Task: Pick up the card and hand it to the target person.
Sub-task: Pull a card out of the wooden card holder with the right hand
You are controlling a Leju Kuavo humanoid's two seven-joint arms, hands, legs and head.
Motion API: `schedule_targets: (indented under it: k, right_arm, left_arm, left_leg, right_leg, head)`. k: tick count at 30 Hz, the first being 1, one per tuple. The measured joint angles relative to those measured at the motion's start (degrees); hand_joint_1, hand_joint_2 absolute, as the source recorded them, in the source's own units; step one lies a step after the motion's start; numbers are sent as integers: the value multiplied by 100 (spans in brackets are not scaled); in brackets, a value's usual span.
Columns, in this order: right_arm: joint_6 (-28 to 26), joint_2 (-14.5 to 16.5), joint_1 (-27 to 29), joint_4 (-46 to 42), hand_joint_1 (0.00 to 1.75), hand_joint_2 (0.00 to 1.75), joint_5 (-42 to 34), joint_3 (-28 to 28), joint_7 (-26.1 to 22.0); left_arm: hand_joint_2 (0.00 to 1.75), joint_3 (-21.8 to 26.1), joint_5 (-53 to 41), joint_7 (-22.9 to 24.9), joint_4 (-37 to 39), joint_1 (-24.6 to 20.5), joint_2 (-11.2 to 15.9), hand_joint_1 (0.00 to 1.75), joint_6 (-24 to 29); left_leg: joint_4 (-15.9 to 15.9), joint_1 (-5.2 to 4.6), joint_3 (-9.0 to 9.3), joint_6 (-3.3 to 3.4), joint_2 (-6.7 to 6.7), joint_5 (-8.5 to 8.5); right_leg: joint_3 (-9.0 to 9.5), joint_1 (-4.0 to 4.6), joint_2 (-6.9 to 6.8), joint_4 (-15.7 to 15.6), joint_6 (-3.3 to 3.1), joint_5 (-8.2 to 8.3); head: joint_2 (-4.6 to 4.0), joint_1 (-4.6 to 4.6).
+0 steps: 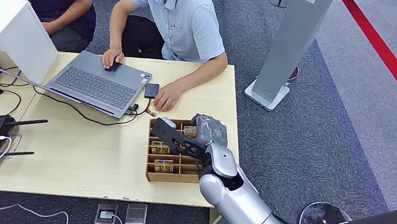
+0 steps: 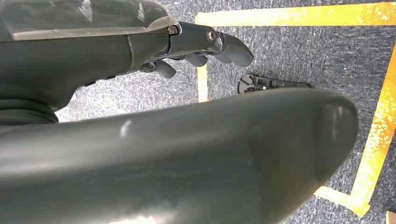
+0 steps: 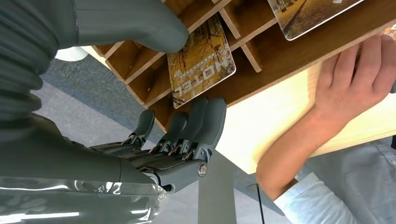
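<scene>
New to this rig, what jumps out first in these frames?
The silver right arm reaches over the near right corner of the table, its right hand above the wooden card tray. In the right wrist view a hotel card stands in a slot between thumb and fingers, not yet gripped. A person's hand rests on the table just beyond the tray, beside the open laptop.

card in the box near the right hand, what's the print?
Card: yellow-brown autumn foliage with white "HOTEL" lettering, clearest in the right wrist view.

Card (image 3: 201,65): yellow-brown autumn-leaf print, pale lettering. Rack (image 1: 177,167): brown wood. Table (image 1: 82,155): pale wood. Carpet (image 1: 315,129): grey-blue, red stripe (image 1: 393,62), possibly tape.
</scene>
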Motion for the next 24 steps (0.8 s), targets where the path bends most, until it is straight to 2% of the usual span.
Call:
schedule_targets:
  k: [7,12,24]
  right_arm:
    - [-2,-4,7,19,82,175,-91,3,0]
    - [2,-8,11,33,93,175,-101,4,0]
    - [11,-15,19,41,97,175,-120,4,0]
  left_arm:
    - [0,-2,0,1,0,0,-3,0,0]
    - [0,-26,-5,1,0,0,-7,0,0]
    - [0,-44,-10,7,0,0,-14,0,0]
  left_leg:
    - [0,0,0,0,0,0]
    - [0,0,0,0,0,0]
    - [0,0,0,0,0,0]
  right_leg:
    - [0,0,0,0,0,0]
    - [0,0,0,0,0,0]
    - [0,0,0,0,0,0]
  head:
    - [0,-1]
    - [0,-1]
    - [0,0]
